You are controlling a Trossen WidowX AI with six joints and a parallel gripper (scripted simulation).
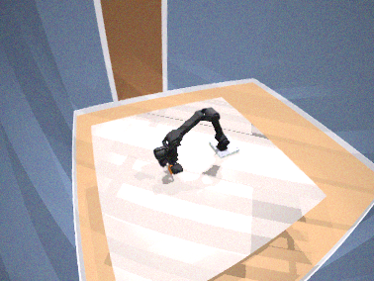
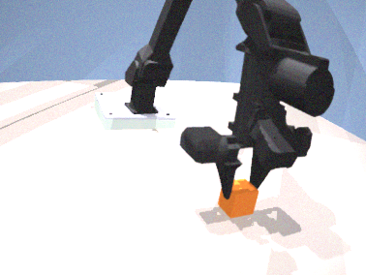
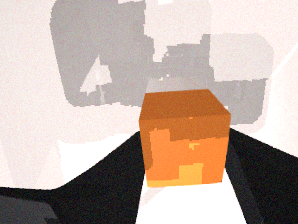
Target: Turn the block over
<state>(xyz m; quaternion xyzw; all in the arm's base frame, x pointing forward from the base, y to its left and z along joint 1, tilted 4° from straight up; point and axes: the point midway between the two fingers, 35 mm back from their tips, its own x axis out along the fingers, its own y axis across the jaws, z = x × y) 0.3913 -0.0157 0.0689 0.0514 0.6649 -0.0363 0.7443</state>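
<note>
An orange block (image 1: 171,170) (image 2: 239,204) (image 3: 186,159) sits low at the table, and its lower edge looks level with the surface. Its visible faces are plain orange with light and shadow patches; I cannot make out the marked side. My gripper (image 2: 241,193) (image 3: 185,135) points down and is shut on the block. In the wrist view one finger meets each side of the block. In the exterior view the near finger covers part of its left side, and the other finger stands at its right rear edge.
The arm's white base plate (image 1: 229,152) (image 2: 131,122) stands behind the block on the pale table top (image 1: 148,237) (image 2: 97,218). A wooden border (image 1: 341,168) surrounds the top. Arm shadows fall around the block.
</note>
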